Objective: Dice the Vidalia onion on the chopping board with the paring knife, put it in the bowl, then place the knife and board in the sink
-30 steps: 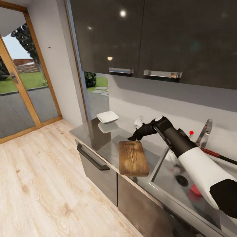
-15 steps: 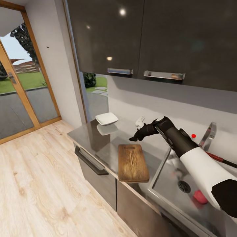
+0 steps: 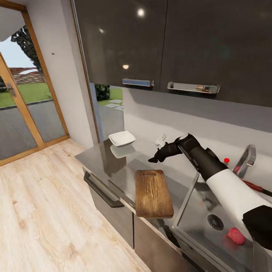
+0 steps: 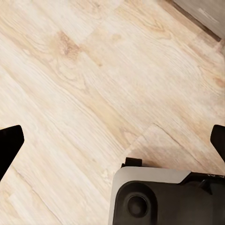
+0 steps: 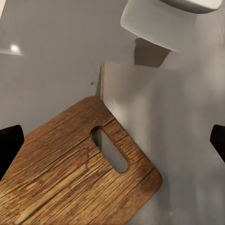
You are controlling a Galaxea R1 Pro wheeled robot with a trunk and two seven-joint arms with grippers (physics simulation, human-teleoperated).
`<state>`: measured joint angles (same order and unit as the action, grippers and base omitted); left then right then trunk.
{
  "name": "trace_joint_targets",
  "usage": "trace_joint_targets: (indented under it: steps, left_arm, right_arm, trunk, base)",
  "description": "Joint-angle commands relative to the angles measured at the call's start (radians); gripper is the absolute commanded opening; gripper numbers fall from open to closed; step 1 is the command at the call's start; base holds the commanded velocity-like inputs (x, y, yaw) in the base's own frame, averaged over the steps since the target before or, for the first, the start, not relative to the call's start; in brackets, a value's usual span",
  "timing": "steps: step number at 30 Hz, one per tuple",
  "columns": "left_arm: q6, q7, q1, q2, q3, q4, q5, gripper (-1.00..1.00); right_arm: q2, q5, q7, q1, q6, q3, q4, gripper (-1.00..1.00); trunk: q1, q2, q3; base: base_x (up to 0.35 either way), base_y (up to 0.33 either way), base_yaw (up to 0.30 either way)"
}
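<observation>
The dark wood chopping board (image 3: pixel 153 192) lies on the grey countertop (image 3: pixel 109 160) at its front edge, slot handle away from me. My right gripper (image 3: pixel 155 159) hovers open just beyond that slot end; the right wrist view looks down on the board (image 5: pixel 70 183) between the open gripper (image 5: pixel 114 143). The white bowl (image 3: pixel 122 138) sits further back left, its edge (image 5: pixel 190 3) also in the wrist view. The pinkish onion (image 3: pixel 236 235) rests in the steel sink (image 3: pixel 196 206) near the drain. The paring knife (image 3: pixel 252 185) lies behind the basin. My left gripper (image 4: pixel 114 140) hangs open over the floor.
The chrome faucet (image 3: pixel 247 158) with its red-tipped lever (image 3: pixel 226 160) stands behind the sink. Dark wall cabinets (image 3: pixel 158 45) hang above the counter. A drawer handle (image 3: pixel 102 187) juts from the cabinet front. Light wood floor (image 3: pixel 41 211) spreads left toward a glass door (image 3: pixel 22 109).
The head view has shifted, bringing more of the sink and the onion into sight. My right gripper stays open past the board's slot end, a little farther from it.
</observation>
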<state>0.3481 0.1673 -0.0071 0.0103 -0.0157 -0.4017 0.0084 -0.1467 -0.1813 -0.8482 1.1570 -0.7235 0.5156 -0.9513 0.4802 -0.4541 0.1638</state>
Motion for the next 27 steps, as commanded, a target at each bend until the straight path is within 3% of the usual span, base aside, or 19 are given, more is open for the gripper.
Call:
trace_joint_targets:
  steps: [1, 16, 24, 27]
  left_arm:
    - [0.003, 0.001, -0.001, 0.000, -0.002, 0.000, 0.001, 1.00]
    - [0.003, 0.001, -0.001, 0.002, -0.001, 0.003, 0.001, 1.00]
    - [0.003, 0.001, -0.001, 0.002, -0.001, 0.004, 0.001, 1.00]
    - [0.003, 0.001, -0.001, 0.002, -0.001, 0.003, 0.001, 1.00]
  right_arm:
    - [-0.001, -0.010, -0.008, 0.001, -0.001, 0.001, -0.001, 1.00]
    - [0.001, -0.009, -0.008, 0.001, -0.001, 0.001, 0.003, 1.00]
    - [0.003, -0.008, -0.008, 0.000, 0.001, 0.001, 0.027, 1.00]
    - [0.005, -0.007, -0.008, 0.000, 0.001, 0.001, 0.030, 1.00]
  trunk:
    - [0.000, -0.002, 0.003]
    - [0.000, -0.002, 0.025]
    - [-0.030, 0.054, 0.012]
    - [-0.030, 0.054, 0.017]
  base:
    - [0.002, 0.000, 0.000]
    - [0.000, 0.000, 0.000]
    - [0.000, 0.000, 0.000]
    - [0.000, 0.000, 0.000]
